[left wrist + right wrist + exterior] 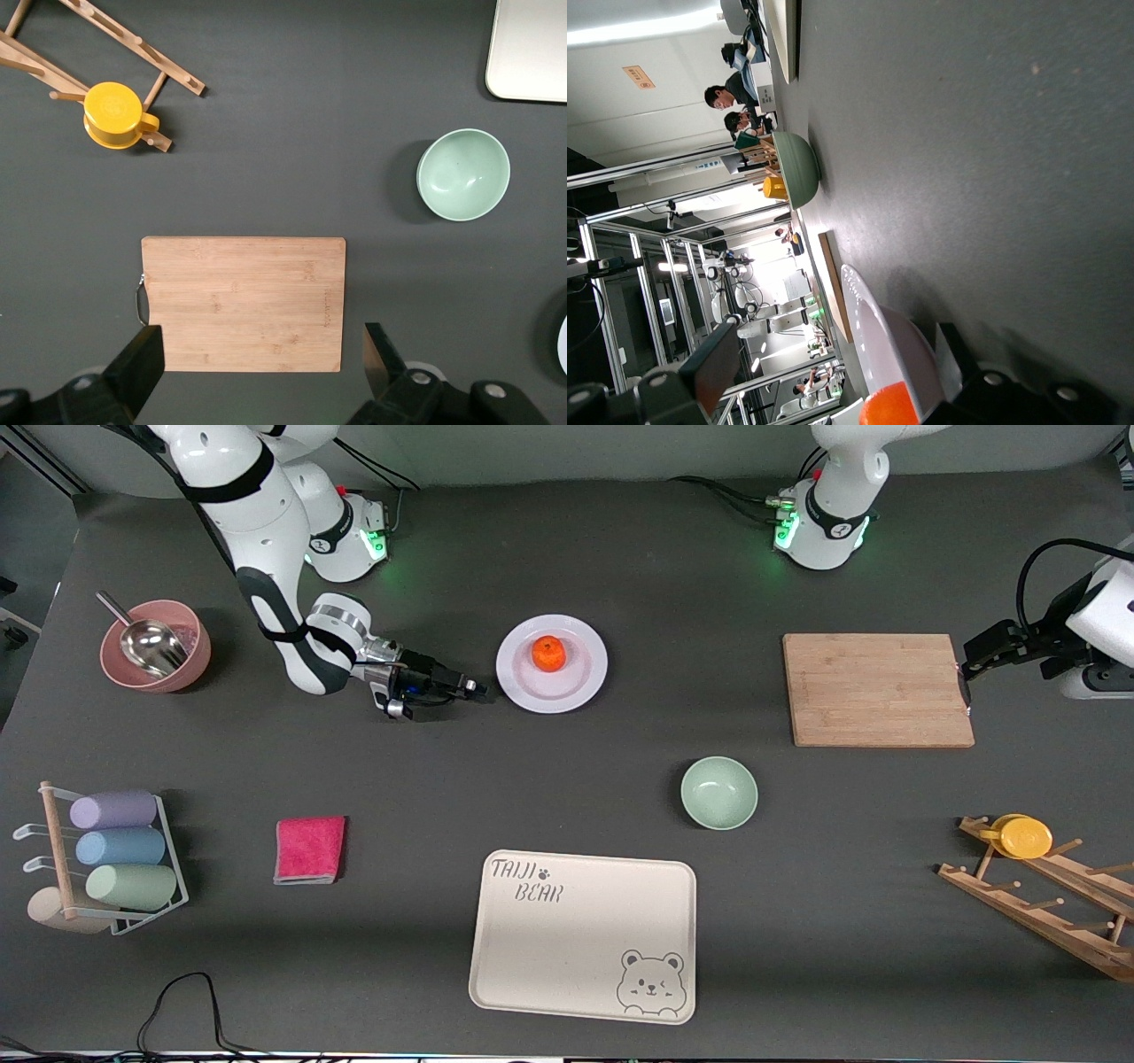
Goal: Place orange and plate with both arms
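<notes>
The orange (548, 653) lies in the middle of the white plate (576, 683), which rests on the table between the two arm bases. My right gripper (469, 687) lies low and level at the plate's rim on the side toward the right arm's end, open. In the right wrist view the plate's rim (881, 345) stands between its spread fingers (713, 363), with the orange (890, 409) just past it. My left gripper (973, 660) hangs open and empty over the wooden cutting board's edge at the left arm's end, and its fingers (142, 363) frame the board.
A wooden cutting board (873, 689) lies toward the left arm's end. A pale-green bowl (718, 792) and a cream bear tray (585, 930) lie nearer the camera than the plate. A pink cloth (309, 849), a pink bowl with a scoop (155, 646), a cup rack (106, 859) and a wooden rack with a yellow cup (1023, 836) stand around.
</notes>
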You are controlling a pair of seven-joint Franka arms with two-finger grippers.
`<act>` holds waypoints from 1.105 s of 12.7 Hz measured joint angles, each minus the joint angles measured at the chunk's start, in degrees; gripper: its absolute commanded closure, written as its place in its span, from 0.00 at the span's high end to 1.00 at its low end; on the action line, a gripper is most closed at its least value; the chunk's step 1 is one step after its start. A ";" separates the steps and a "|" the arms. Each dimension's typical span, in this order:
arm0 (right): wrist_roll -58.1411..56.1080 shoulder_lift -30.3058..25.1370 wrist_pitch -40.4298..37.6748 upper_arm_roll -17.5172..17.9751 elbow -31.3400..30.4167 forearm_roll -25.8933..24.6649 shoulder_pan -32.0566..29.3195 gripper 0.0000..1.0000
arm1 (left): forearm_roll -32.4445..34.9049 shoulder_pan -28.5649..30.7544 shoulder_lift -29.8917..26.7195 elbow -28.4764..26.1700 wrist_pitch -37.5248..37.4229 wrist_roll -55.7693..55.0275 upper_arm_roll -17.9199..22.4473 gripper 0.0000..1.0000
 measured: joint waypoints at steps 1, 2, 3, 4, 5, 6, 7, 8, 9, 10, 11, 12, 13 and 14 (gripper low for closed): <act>0.14 -0.29 0.44 0.02 0.00 0.12 0.51 0.99 | 0.00 0.00 0.00 0.00 0.11 0.03 -0.02 1.00; 0.16 -0.38 0.50 0.02 0.00 0.50 0.88 0.99 | 0.00 -0.02 0.00 0.00 0.19 0.06 -0.10 1.00; -0.05 -0.37 0.54 0.03 0.00 0.79 1.04 0.99 | 0.00 -0.05 -0.01 0.00 0.18 0.10 -0.24 1.00; -0.56 -0.37 0.61 0.03 -0.03 0.90 1.06 0.98 | 0.00 -0.08 -0.05 -0.03 0.18 0.14 -0.46 1.00; -1.26 -0.35 0.63 0.03 -0.11 0.94 1.06 0.98 | 0.00 -0.14 -0.17 -0.23 0.17 0.17 -0.79 1.00; -1.72 -0.35 0.63 0.03 -0.22 0.97 1.06 0.98 | 0.00 -0.21 -0.35 -0.61 0.17 0.17 -1.06 1.00; -2.32 -0.35 0.63 0.04 -0.32 1.03 1.09 0.98 | 0.01 -0.28 -0.49 -1.01 0.18 0.17 -1.20 1.00; -2.75 -0.35 0.63 0.05 -0.43 1.55 1.38 0.98 | 0.01 -0.32 -0.59 -1.55 0.30 0.18 -1.25 1.00; -3.08 -0.35 0.63 0.06 -0.52 2.94 2.22 0.98 | 0.01 -0.35 -0.60 -2.18 0.66 0.24 -1.33 1.00; -3.70 -0.35 0.63 0.08 -0.59 5.13 3.79 0.98 | 0.01 -0.39 -0.62 -2.84 1.17 0.27 -1.64 1.00; -4.15 -0.35 0.64 0.11 -0.63 7.26 5.66 0.98 | 0.01 -0.43 -0.62 -3.27 1.55 0.27 -1.94 1.00; -4.40 -0.34 0.67 0.13 -0.67 8.53 7.33 0.98 | 0.01 -0.51 -0.64 -3.52 1.86 0.27 -2.04 1.00; -4.51 -0.34 0.79 0.13 -0.70 9.13 8.35 0.98 | 0.01 -0.54 -0.66 -3.61 1.91 0.27 -2.05 1.00; -5.00 -0.32 0.94 0.13 -0.81 9.36 8.71 0.97 | 0.01 -0.54 -0.66 -3.70 1.90 0.28 -2.04 1.00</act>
